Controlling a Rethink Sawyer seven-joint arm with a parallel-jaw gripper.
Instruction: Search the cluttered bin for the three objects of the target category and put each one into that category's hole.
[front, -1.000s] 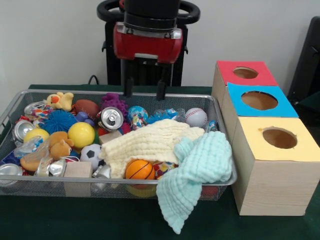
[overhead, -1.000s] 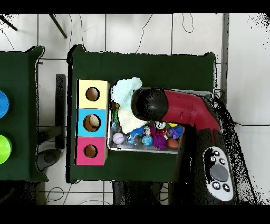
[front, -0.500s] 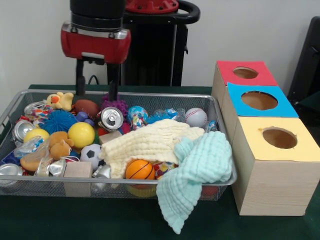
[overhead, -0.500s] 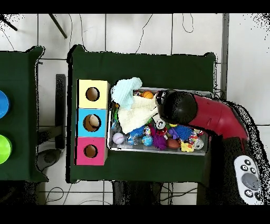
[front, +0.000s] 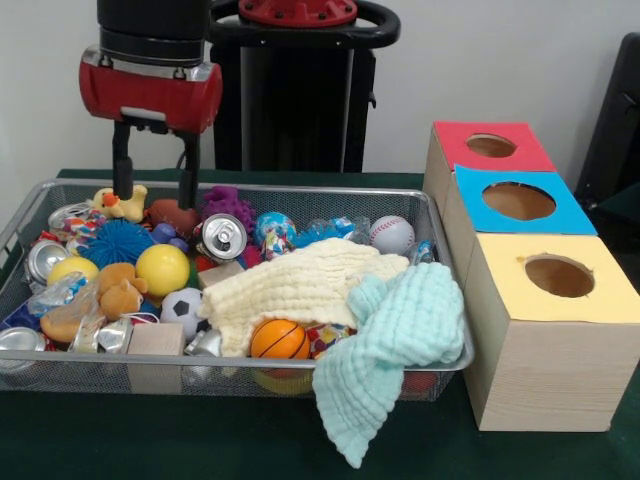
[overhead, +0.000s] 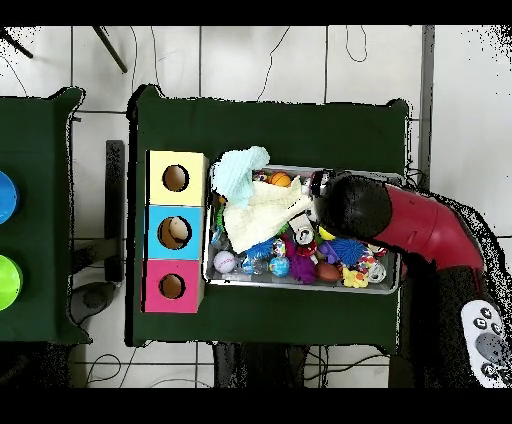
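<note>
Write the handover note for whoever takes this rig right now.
Gripper: open, empty, hanging over the left half of the bin, its fingers high above the toys, nearer the front rim than the brown football and the yellow plush duck.
Bin: crowded with balls, cans, plush toys and wooden blocks; a cream cloth and a mint cloth cover the right part, the mint one hanging over the front rim.
Boxes: the red, blue and yellow holes stand to the right of the bin.
Done: no placement visible.
Left: find and post all three target objects.
</note>
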